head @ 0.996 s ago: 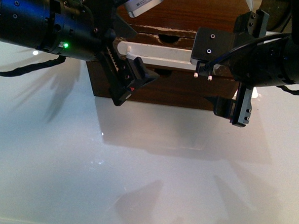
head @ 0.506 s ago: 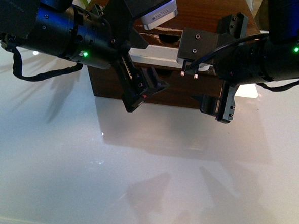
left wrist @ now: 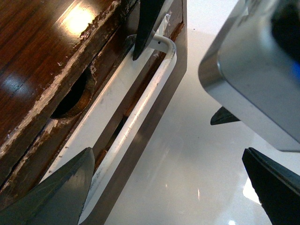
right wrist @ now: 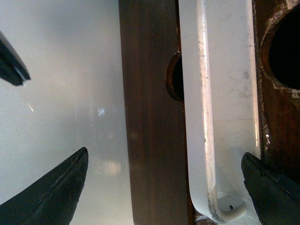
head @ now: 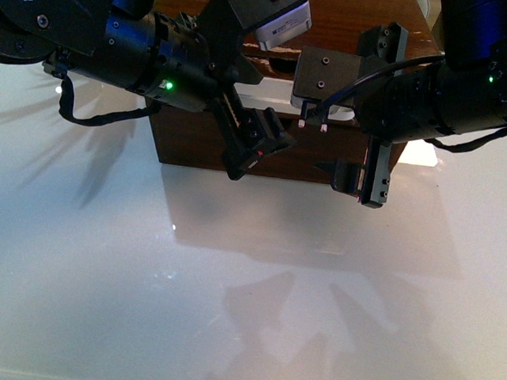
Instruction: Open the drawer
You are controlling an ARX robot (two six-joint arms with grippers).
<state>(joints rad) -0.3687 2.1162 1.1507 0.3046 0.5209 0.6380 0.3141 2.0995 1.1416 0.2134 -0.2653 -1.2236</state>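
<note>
White handle (right wrist: pixel 206 117) at twelve o'clock, framed by spread, empty left fingers (left wrist: pixel 65 192) and right fingers (right wrist: pixel 51 192), liable to slip under a skewed pull.

Work surface: glossy white table (head: pixel 226 361), filling most of the front view. Dark brown wooden cabinet (head: pixel 188 139) stands on it at the far side, grain visible on its top. A greyish reflection (head: pixel 260 229) of the cabinet lies in the gloss just in front of it. Soft shadows (head: pixel 259 315) fall at left and near the bottom edge. 1 small glint (head: pixel 174 228) left of centre. 1 bright patch of light (head: pixel 421 154) on the table beside the cabinet's right end. Both wrist views show the same white gloss.
</note>
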